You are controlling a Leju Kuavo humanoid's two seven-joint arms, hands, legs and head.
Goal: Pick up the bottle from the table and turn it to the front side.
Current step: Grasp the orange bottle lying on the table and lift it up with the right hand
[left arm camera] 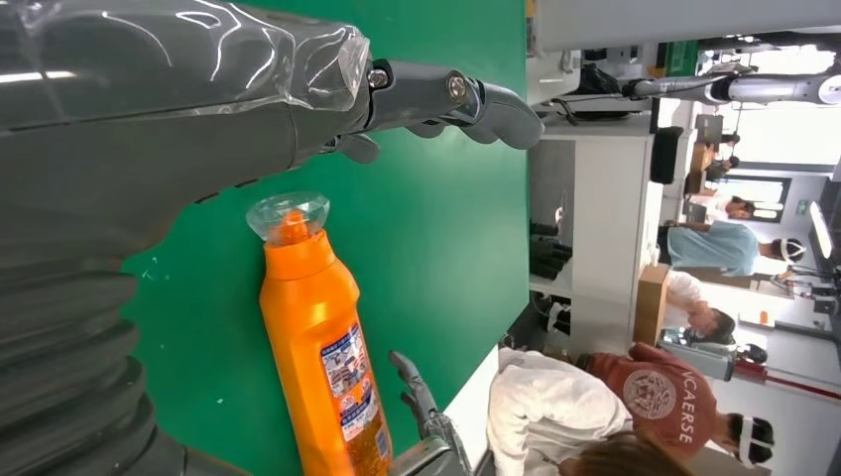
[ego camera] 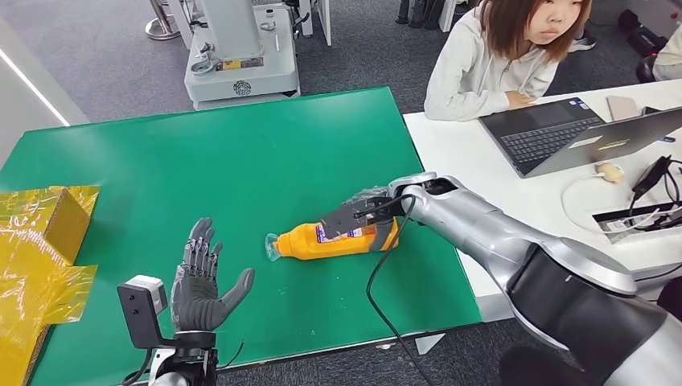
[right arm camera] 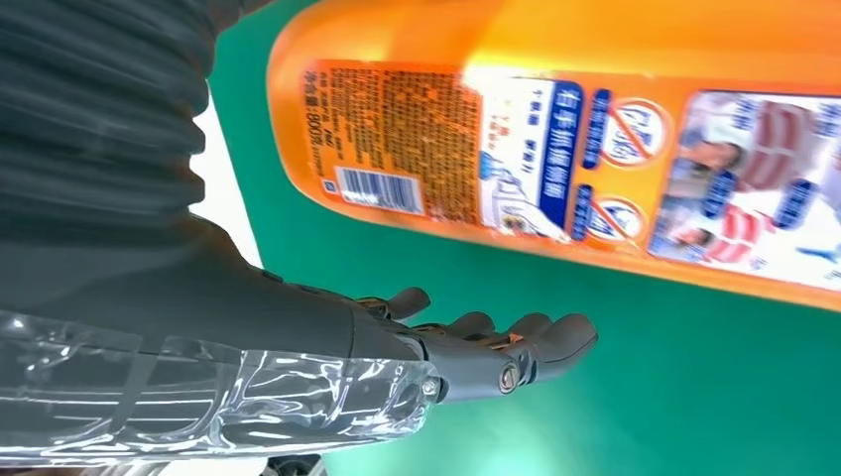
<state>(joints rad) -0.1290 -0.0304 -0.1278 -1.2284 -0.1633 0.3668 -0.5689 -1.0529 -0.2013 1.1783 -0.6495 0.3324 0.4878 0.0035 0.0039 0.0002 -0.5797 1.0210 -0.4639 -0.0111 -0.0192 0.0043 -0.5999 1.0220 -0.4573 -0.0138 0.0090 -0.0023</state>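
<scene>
- Bottle point(ego camera: 334, 240), orange with a clear cap, lies on its side on the green table point(ego camera: 241, 161), cap pointing toward the left hand; the head view shows it near the table's right edge, label facing up and partly covered by the right wrist-camera plate
- Right hand reaches over the bottle's base end from the right; in the head view its dark wrist-camera plate covers part of the label and its fingers are beyond the bottle; I cannot tell from this view whether they press on it
- Right wrist view gives what the head view hides: the label's barcode and blue print up close on the bottle point(right arm camera: 595, 149); the fingers point(right arm camera: 516, 342) lie side by side, lightly curled, with green table between them and the bottle, holding nothing
- Left hand point(ego camera: 201, 281) stands with its palm facing sideways over the table's near edge, fingers spread apart and empty, well apart from the bottle
- Left wrist view shows the clear cap point(left arm camera: 288, 216) and the orange neck under it, seen from the cap end; the fingers stick out above the table without touching anything
- Yellow box point(ego camera: 40, 241) wrapped in shiny film sits at the table's left edge
- Person point(ego camera: 503, 56) in a pale hooded top sits beyond a white desk point(ego camera: 482, 161) bearing a laptop point(ego camera: 579, 133)
</scene>
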